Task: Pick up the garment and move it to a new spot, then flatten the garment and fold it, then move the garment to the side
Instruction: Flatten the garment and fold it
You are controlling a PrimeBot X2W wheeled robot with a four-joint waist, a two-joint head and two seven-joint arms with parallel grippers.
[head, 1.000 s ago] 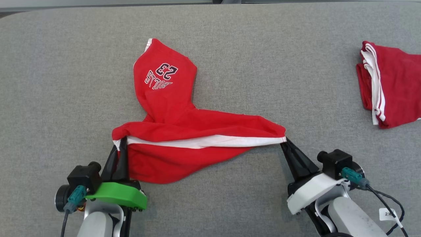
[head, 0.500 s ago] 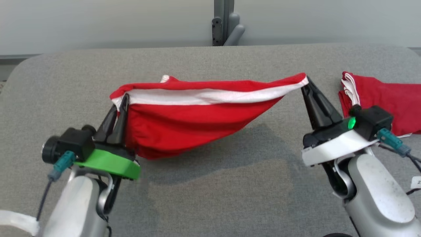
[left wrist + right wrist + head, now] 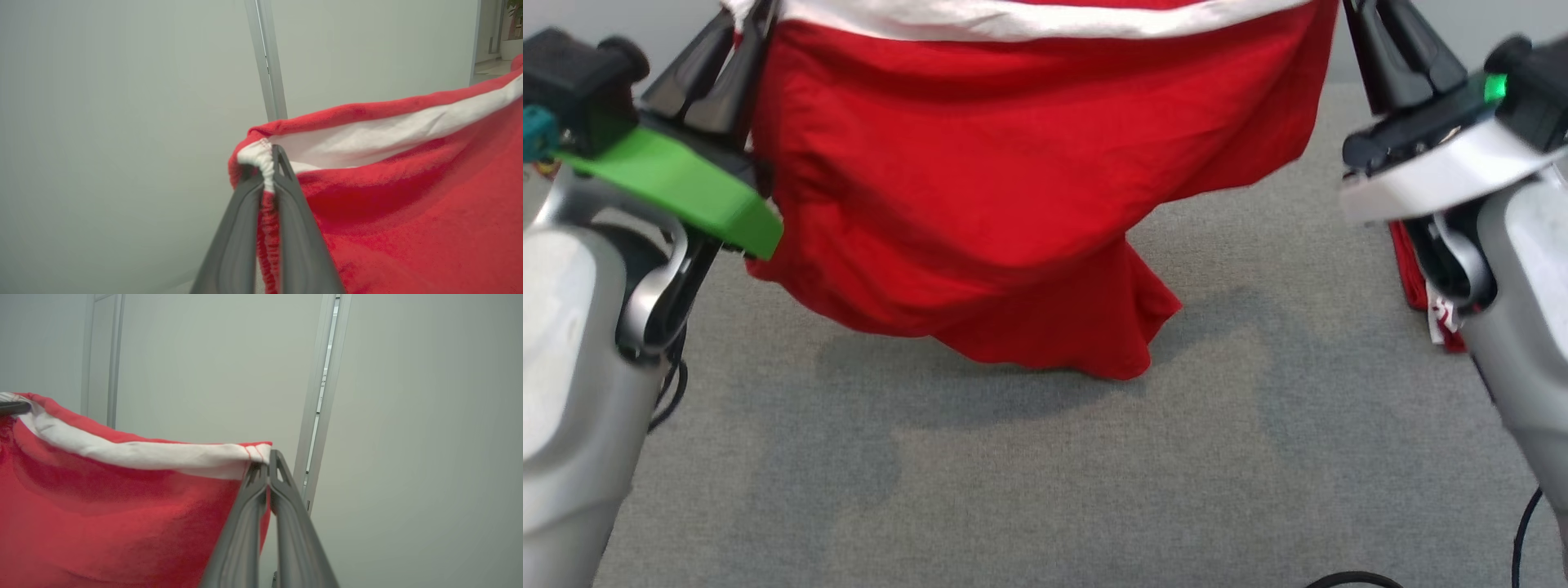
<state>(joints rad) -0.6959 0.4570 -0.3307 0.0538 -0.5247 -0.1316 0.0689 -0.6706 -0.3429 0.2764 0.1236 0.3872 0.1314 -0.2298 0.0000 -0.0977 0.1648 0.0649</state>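
Garment (image 3: pixel 1013 204) aloft: red shorts w/ a white side stripe hang stretched between both arms above the grey table (image 3: pixel 1045 490), loose side dangling low over it; whether it touches can't be told. Left gripper (image 3: pixel 266 163) is clamped on one end of the waistband, and right gripper (image 3: pixel 267 459) is pinched tight on a leg hem, w/ fabric caught between each pair of fingers. Step in hand, by the look of it: the carry to a new spot, ahead of flattening. To do it well, both arms should prob. travel together and level, side stripe taut, so the body hangs free and untwisted. On set-down, let the loose side land first, then draw the striped side away from it so the cloth spreads w/o bunching. Nearby, a folded pile (image 3: pixel 1417 278) of red-and-white cloth sits on the table at right, partly hidden behind the right arm (image 3: pixel 1519 269); the drop should land well apart from it, or the two could tangle. A dark cable (image 3: pixel 1347 580) loops at the near edge, worth avoiding on the pull-back.
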